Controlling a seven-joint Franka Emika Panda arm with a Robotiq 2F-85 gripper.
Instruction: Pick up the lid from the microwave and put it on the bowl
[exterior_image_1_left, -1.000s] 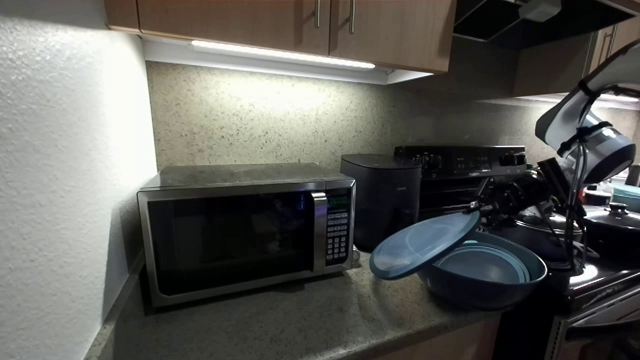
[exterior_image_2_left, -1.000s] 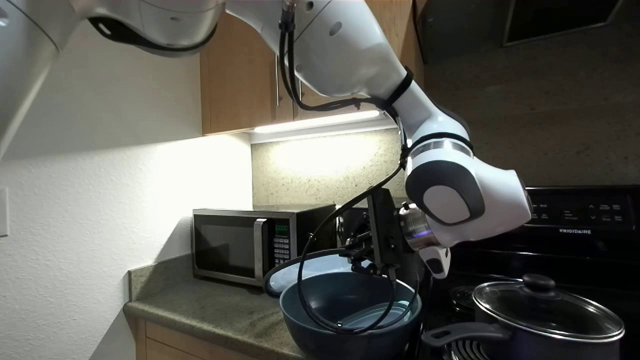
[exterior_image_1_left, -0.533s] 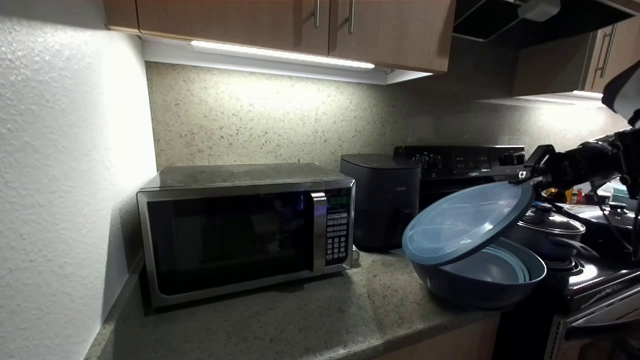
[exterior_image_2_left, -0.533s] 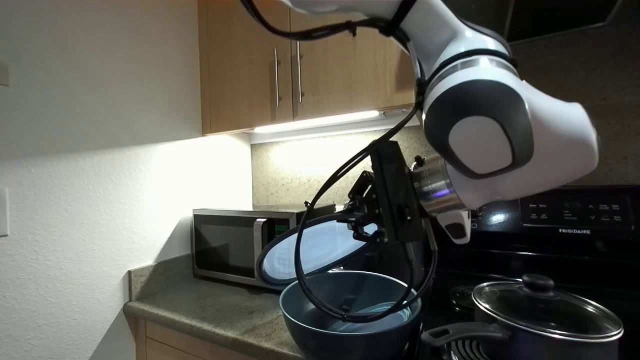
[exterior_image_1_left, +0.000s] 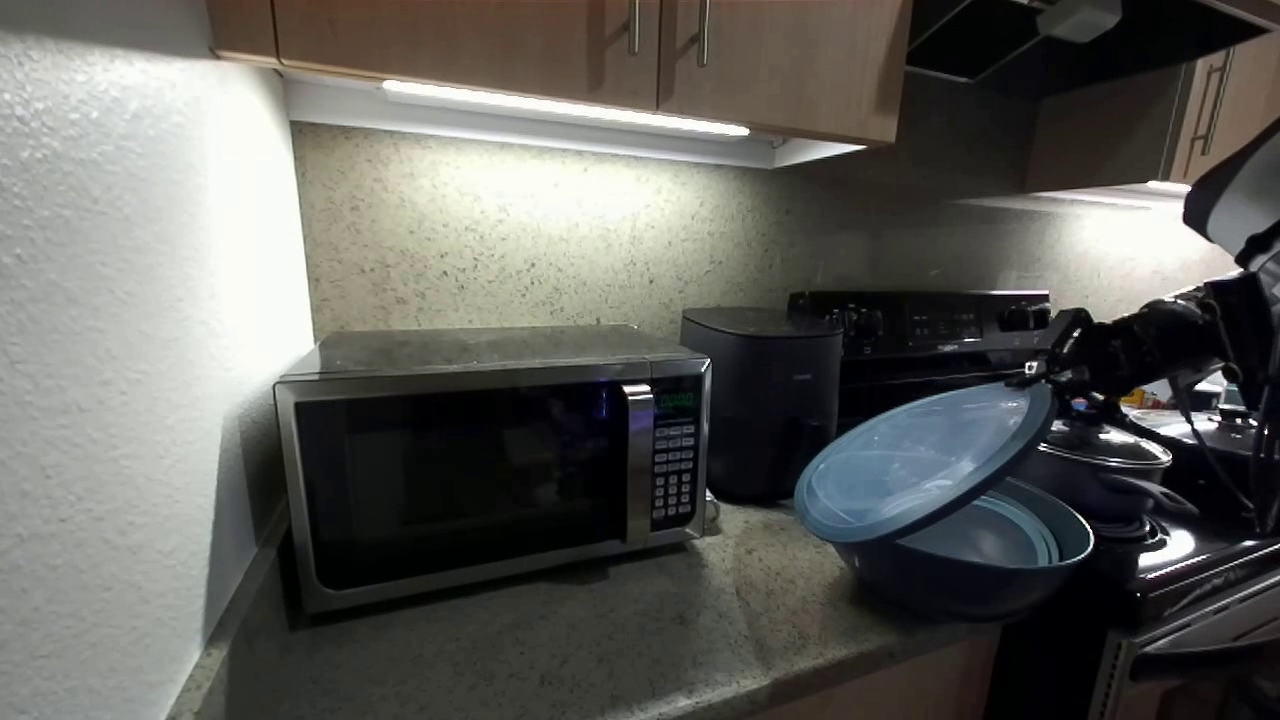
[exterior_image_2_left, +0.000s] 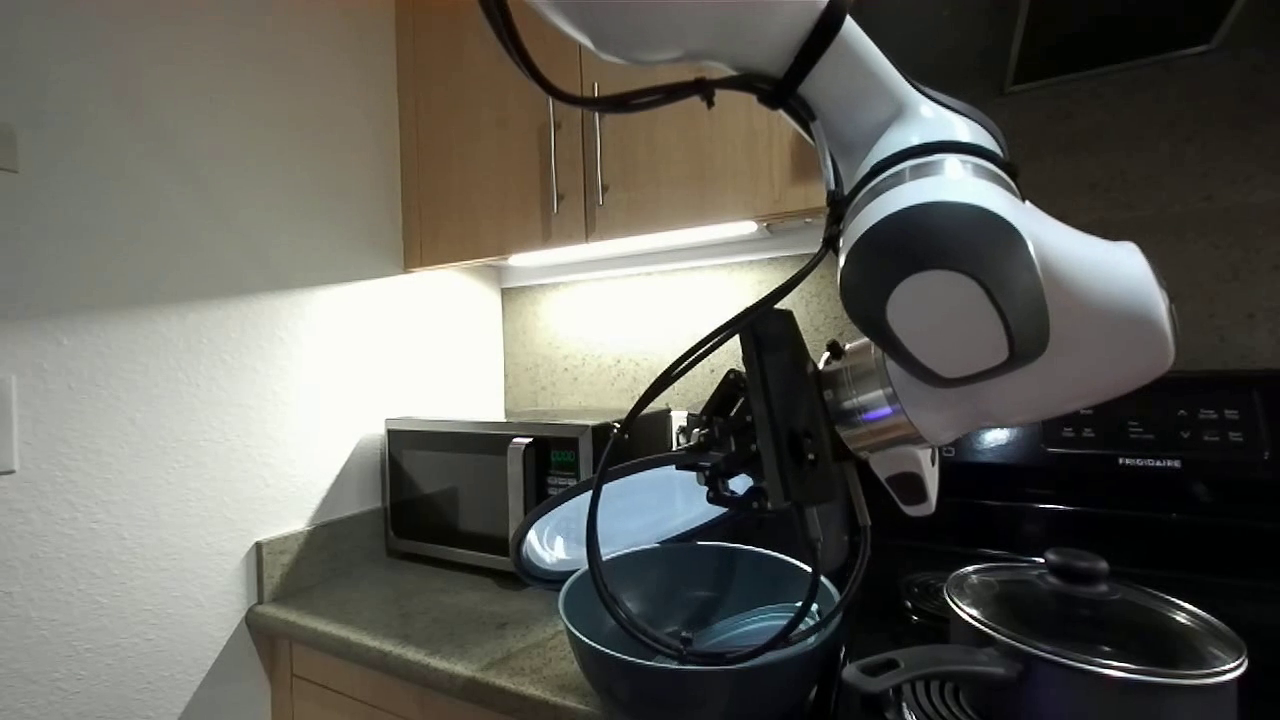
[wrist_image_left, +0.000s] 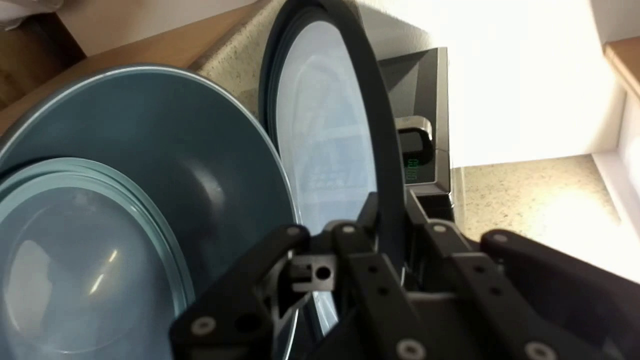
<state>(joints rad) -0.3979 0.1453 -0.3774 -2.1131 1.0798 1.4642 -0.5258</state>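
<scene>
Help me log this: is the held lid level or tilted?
Tilted: in both exterior views, the lid slopes down from the claw to its opposite edge.

Slanting down from my gripper (exterior_image_2_left: 688, 457), the lid (exterior_image_2_left: 640, 505) blocks the way from the microwave (exterior_image_2_left: 455, 495) to the bowl (exterior_image_2_left: 650, 685). Beside it, the bowl's mouth lies open, though a smaller round piece (wrist_image_left: 90, 265) fills part. A covered pot (exterior_image_2_left: 1095, 640) crowds the stove (exterior_image_2_left: 1160, 500) side. I have room over the counter (exterior_image_1_left: 540, 650) before the microwave.

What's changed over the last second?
Versus 1.0 s ago, the gripper and lid are higher and, in an exterior view, farther right; both dipped slightly over the last half second. The grip on the lid's edge held, nothing released. The bowl and microwave stayed put.
</scene>
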